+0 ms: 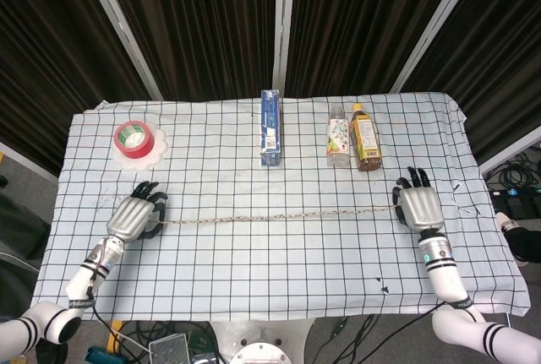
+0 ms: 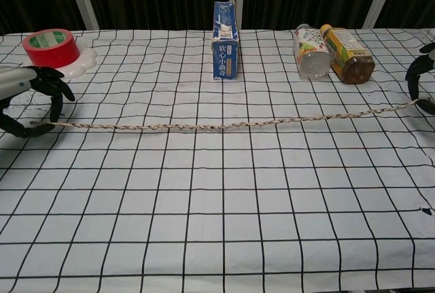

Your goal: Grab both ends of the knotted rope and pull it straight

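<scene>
i have the rope (image 1: 270, 215) stretched in a nearly straight line across the middle of the frame in the head view, held over the checked tablecloth (image 1: 279, 271) from centre left to centre right. my left hand (image 1: 133, 215) pinches the end at centre left, fingers curled round it; in the chest view the same hand sits at the left edge with the rope running out from under its fingertips (image 2: 53, 111). my right hand (image 1: 417, 206) holds the other end at centre right, though the exact grip is hard to read since the chest view cuts it off at the right edge.

i judge the rope light, thin and limp, a twisted cord with a rough surface that should not slip easily. it has no stiffness, so only tension keeps it straight. the ends are the right places to hold. i see no clear knot along the line now, so the pull looks about done. the carton (image 1: 270, 127) and two bottles (image 1: 355, 138) stand well apart above.
</scene>
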